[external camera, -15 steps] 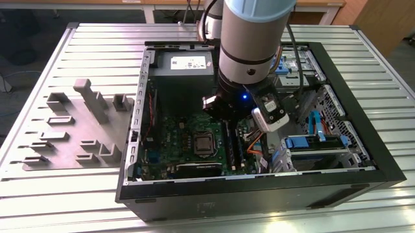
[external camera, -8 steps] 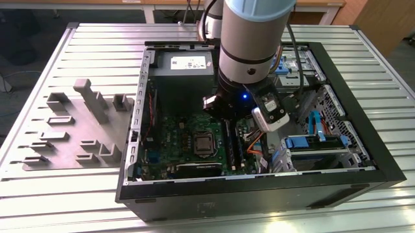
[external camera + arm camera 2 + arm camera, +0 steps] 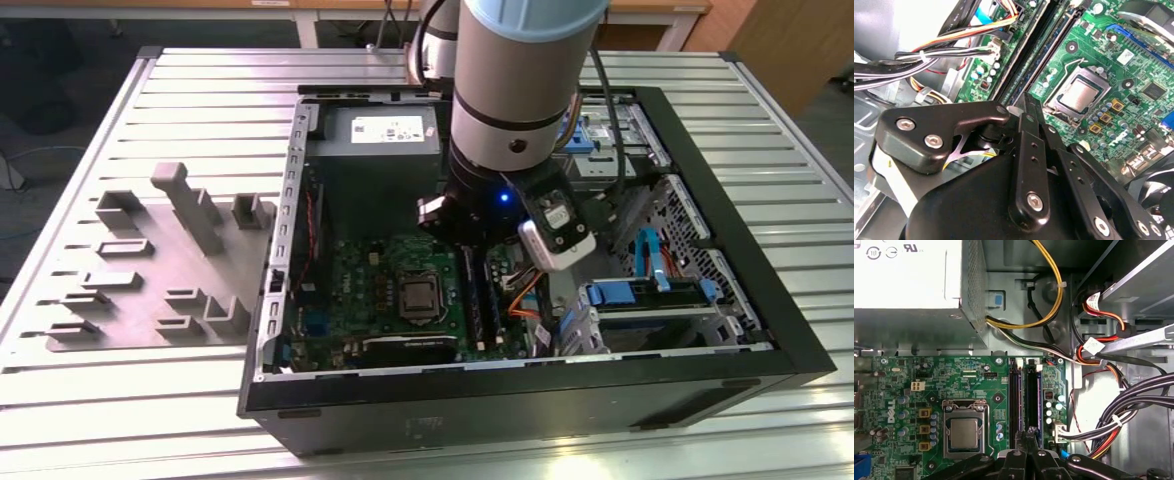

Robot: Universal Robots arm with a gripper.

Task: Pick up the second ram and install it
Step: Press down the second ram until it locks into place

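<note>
Now down inside the open computer case [image 3: 787, 340] — gripper [image 3: 1029, 436] pressed together over the motherboard's long black slots [image 3: 1024, 400], nothing between its fingertips.

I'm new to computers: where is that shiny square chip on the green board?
In the first wrist view, the square chip sits in its socket on the green motherboard, beside the long black memory slots, below the power supply box.
</note>
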